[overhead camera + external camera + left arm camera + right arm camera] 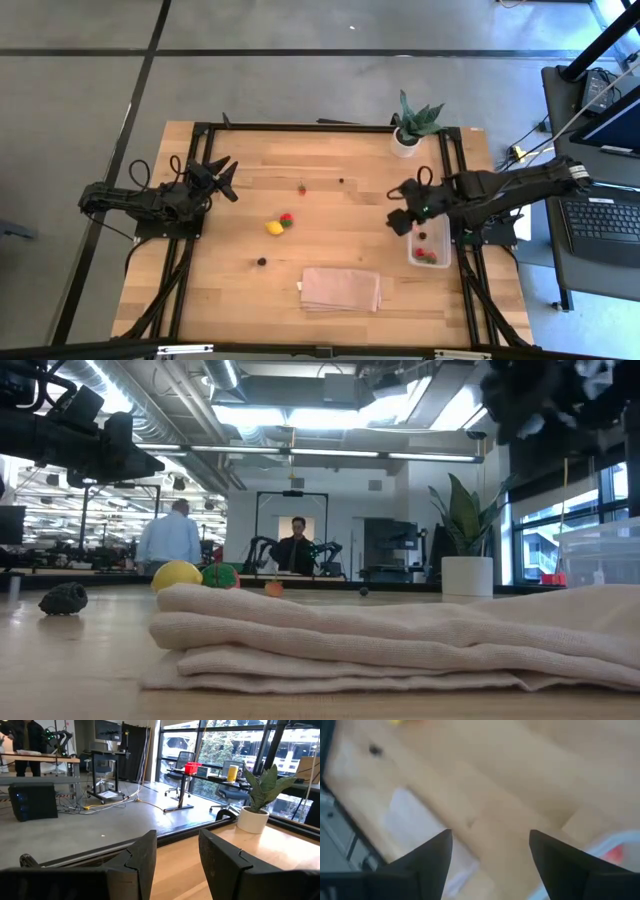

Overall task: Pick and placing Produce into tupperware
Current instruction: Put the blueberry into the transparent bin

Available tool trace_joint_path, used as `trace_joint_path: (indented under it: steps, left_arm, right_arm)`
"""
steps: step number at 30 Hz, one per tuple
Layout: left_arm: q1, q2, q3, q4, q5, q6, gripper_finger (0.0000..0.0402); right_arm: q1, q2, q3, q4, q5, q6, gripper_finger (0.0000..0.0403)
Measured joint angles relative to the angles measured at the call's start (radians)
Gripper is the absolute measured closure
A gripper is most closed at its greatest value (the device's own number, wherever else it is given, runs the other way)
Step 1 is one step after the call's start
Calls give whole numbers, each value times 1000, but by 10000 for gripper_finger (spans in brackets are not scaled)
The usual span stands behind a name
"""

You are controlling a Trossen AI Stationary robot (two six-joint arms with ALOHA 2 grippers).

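Right gripper [399,222] hangs just beside the tupperware [429,247] at the tabletop's [330,165] right edge, fingers spread, grasping nothing; red produce pieces [427,255] lie inside the tupperware. Yellow piece [274,227] and red-and-green piece [287,220] touch mid-tabletop, a dark berry [262,261] near the folded tan cloth [341,289]. Left gripper [226,178] waits at left, fingers apart, empty.

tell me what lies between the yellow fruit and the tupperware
In the high view, only the red-and-green piece and bare wood lie between the yellow fruit and the tupperware; the folded cloth sits nearer the front edge.
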Motion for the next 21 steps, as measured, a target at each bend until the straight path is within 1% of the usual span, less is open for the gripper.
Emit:
trace_joint_path:
  steps: [2,6,9,12,15,21]
  left_arm:
    - [0,0,0,0,0,0,262]
    - [0,0,0,0,0,0,262]
    - [0,0,0,0,0,2,262]
    - [0,0,0,0,0,3,262]
    - [0,0,0,0,0,3,262]
    - [0,0,0,0,0,2,262]
  right_arm:
    - [-23,13,32,6,28,-45,141]
    - [-80,72,85,131,69,-207,145]
    - [-129,162,133,226,76,-359,146]
    - [-181,279,191,233,75,-463,147]
    - [-242,402,244,205,75,-514,147]
    - [-355,640,330,201,75,-545,147]
